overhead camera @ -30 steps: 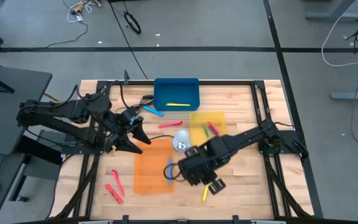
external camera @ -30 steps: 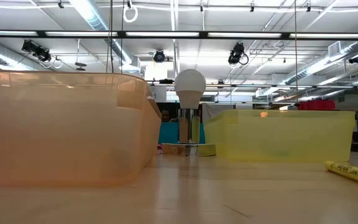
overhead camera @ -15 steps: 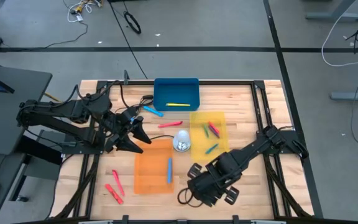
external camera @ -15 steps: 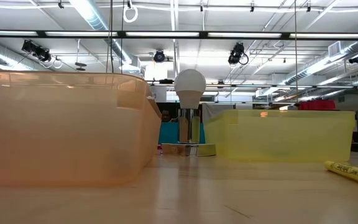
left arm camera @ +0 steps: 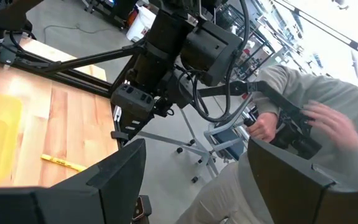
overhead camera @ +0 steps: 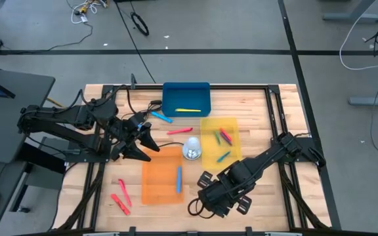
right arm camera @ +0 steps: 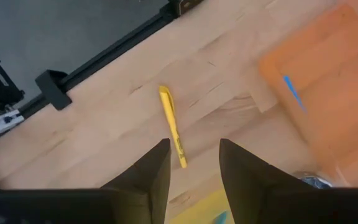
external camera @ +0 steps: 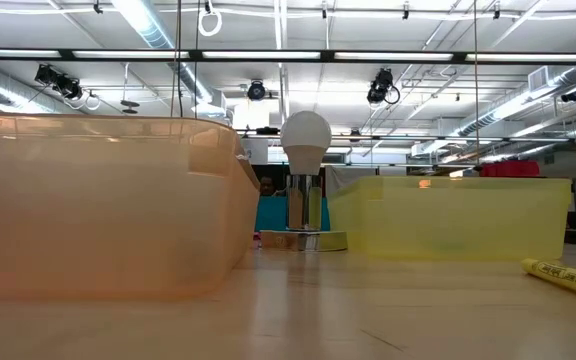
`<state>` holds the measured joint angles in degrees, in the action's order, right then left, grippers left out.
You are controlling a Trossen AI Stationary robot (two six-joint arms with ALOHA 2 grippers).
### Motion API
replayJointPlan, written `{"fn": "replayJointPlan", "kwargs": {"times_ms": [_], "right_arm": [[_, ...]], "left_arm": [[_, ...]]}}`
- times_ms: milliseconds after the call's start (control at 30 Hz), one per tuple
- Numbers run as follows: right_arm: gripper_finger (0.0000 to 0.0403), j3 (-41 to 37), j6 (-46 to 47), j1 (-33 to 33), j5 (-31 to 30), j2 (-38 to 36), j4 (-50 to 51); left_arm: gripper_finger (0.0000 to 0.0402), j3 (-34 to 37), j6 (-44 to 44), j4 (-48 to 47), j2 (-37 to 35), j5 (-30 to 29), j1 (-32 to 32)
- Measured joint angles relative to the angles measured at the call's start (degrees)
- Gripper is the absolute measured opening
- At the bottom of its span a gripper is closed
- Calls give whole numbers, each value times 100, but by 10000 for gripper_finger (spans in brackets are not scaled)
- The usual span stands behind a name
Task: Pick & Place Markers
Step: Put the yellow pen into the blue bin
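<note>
My right tool [right arm camera: 191, 169] hangs over the near edge of the table [overhead camera: 254, 105], its two dark fingers [right arm camera: 146, 175] set a narrow gap apart with nothing between them. Just past those fingers a yellow marker [right arm camera: 173, 126] lies flat on the bare wood, apart from them; from above my own arm hides it. Near it on one side sits the orange tray [overhead camera: 147, 191], which holds a single light blue marker [overhead camera: 178, 179]. Between the orange tray and the yellow tray [overhead camera: 206, 124] stands a white bulb on a metal base [overhead camera: 191, 149]. The yellow tray holds a red marker [overhead camera: 226, 136], a green marker [overhead camera: 217, 137] just beside it, and a teal marker [overhead camera: 223, 157] nearer me. Farther back, the blue tray [overhead camera: 169, 92] holds another yellow marker [overhead camera: 188, 110]. On the wood in front of the blue tray lie a second light blue marker [overhead camera: 163, 117] and a second red marker [overhead camera: 179, 131]. My left tool [overhead camera: 148, 149] hovers by the far left corner of the orange tray, fingers spread wide and empty. Two more red markers [overhead camera: 121, 198] lie on the table left of the orange tray, near the front edge. Beyond the table, my left wrist view shows a person in a light sleeve [left arm camera: 334, 118].
</note>
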<state>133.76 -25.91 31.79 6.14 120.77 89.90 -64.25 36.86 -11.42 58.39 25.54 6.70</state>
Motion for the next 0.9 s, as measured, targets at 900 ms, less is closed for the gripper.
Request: {"fn": "replayJointPlan", "kwargs": {"times_ms": [900], "right_arm": [[136,-3869,-501,-131,-250,-593,-2567]], "left_arm": [[286,0,-2,4,4,0,0]]}}
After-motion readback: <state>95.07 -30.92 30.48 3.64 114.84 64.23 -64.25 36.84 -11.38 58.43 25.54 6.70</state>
